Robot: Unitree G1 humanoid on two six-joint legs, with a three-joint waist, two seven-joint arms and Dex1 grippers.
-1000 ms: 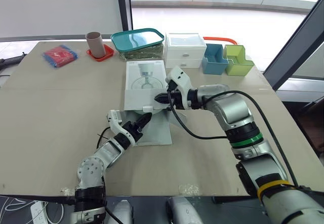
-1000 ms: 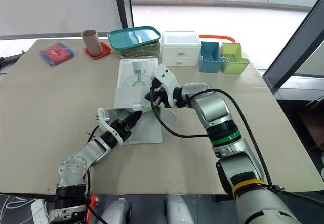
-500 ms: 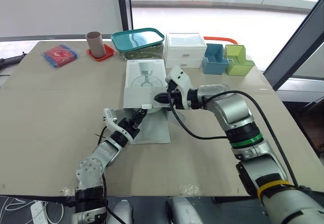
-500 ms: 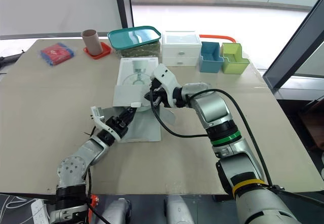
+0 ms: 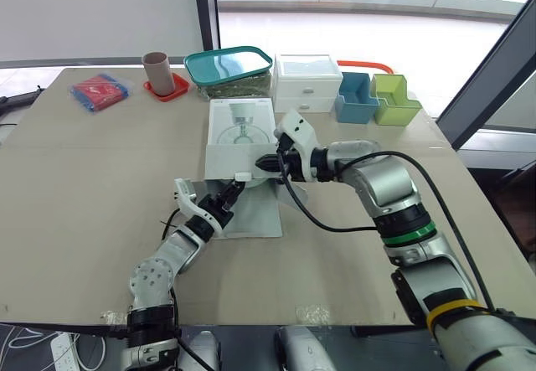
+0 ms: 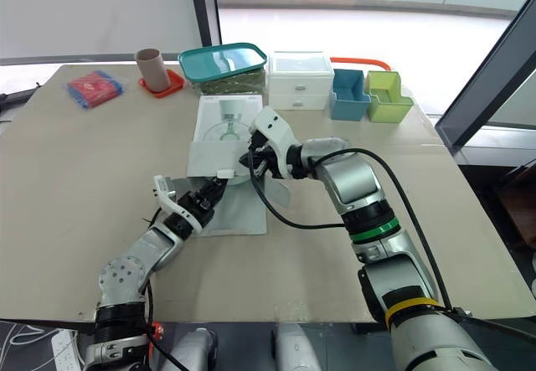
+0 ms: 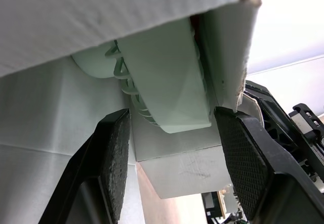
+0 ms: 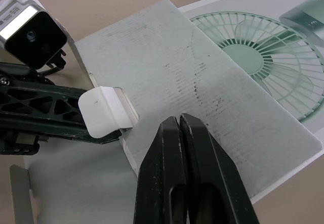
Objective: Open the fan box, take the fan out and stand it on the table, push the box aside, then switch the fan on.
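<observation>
Beige table (image 5: 84,187) carries your white box (image 5: 239,132) at its middle, a fan picture on top, near flap (image 5: 255,216) down. You see the pale green fan (image 7: 167,82) just inside. Left gripper (image 5: 230,193) is spread at the mouth; right gripper (image 5: 261,162), pressed together, sits at the box's near-right corner.

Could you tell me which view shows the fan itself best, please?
The left wrist view: the pale green fan lies in the open box, framed by the open left gripper. In the eye views the box hides most of it. The right wrist view shows the box's printed fan picture, past the shut right gripper.
</observation>
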